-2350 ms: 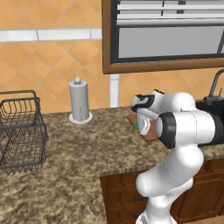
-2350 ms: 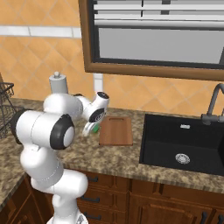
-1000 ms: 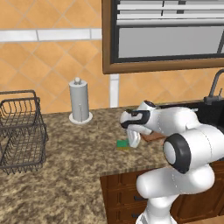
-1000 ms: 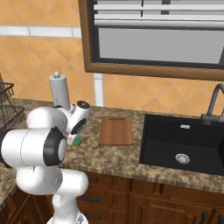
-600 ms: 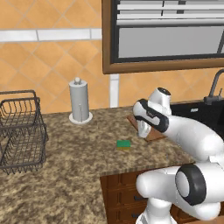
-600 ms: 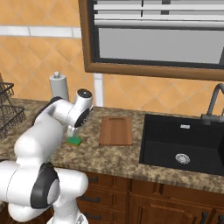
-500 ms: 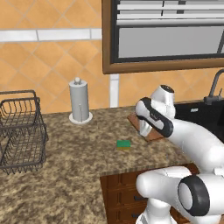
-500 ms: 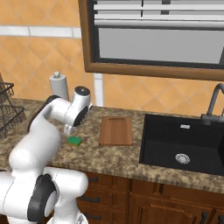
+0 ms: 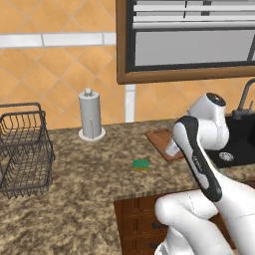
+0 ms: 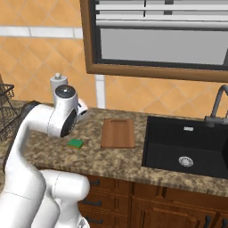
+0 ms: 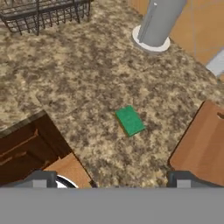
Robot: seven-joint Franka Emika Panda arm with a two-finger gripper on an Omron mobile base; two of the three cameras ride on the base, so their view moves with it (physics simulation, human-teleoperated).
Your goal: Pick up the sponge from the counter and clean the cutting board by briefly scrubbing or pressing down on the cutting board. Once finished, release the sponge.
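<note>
Sponge: we are seeing the green-topped sponge [image 11: 130, 120] lying flat on the granite counter [image 11: 78, 87], free of any grip; it is resting just beside the cutting board [image 10: 118, 132], apart from it, on the side toward the paper towel holder [image 9: 90, 115].
Board: we are finding the reddish wooden board lying flat on the counter between the sponge and the black sink [image 10: 187, 147], with nothing on it.
Gripper: we are looking down past the two dark fingertips of the gripper [image 11: 111, 179], which are standing wide apart with nothing between them; the hand is hovering above the counter, with the sponge ahead of it and below.
Surroundings: a wire basket [image 9: 22, 149] is standing at the far end of the counter, well apart from the sponge.
Progress: we are judging from this layout alone that the sponge is not in hand and is off the board; whether any scrubbing is done, we cannot tell.
Left to do: if the board is uncleaned, we are still needing to grasp, press and release.
</note>
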